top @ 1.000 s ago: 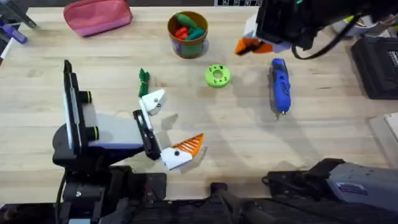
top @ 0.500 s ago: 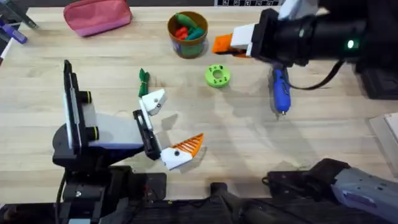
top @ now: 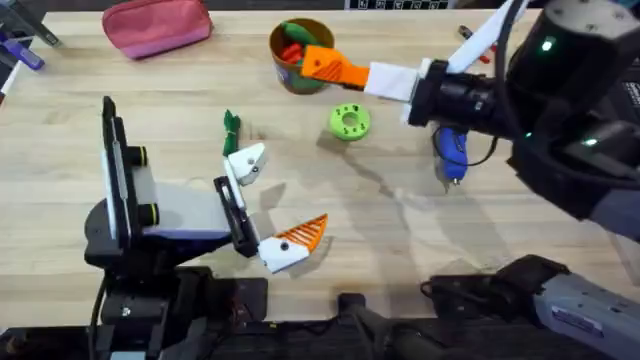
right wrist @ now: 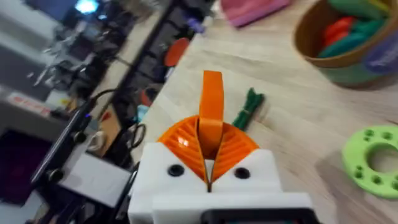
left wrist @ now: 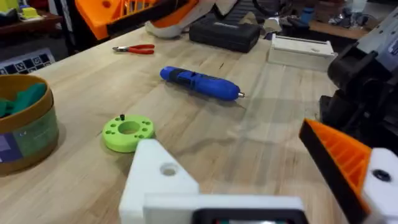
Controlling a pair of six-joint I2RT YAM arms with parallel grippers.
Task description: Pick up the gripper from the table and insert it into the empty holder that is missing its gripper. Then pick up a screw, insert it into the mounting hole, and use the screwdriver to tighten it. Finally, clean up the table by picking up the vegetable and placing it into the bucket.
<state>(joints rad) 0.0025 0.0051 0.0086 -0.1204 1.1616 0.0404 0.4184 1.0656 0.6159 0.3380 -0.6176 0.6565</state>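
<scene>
My right gripper (top: 345,70) hangs over the back of the table beside the bucket (top: 302,52), shut on the orange ribbed gripper (top: 312,60). In the right wrist view the orange gripper (right wrist: 212,93) sticks out past my closed pads (right wrist: 180,143). My left gripper (top: 272,200) rests open near the front left; one finger is the bare white holder (top: 247,163) (left wrist: 163,180), the other carries an orange pad (top: 305,235). The slim green vegetable (top: 232,128) (right wrist: 247,109) lies just behind the holder. The blue screwdriver (top: 450,148) (left wrist: 200,83) lies partly under my right arm.
A round green disc (top: 349,122) (left wrist: 128,132) sits between bucket and screwdriver. The bucket (left wrist: 25,127) holds red and green toys. A pink pouch (top: 157,25) lies at the back left. Red pliers (left wrist: 135,49) and a black case (left wrist: 225,34) sit far right.
My right arm has swung left from the back right corner to beside the bucket, carrying the orange gripper. The left arm has not moved.
</scene>
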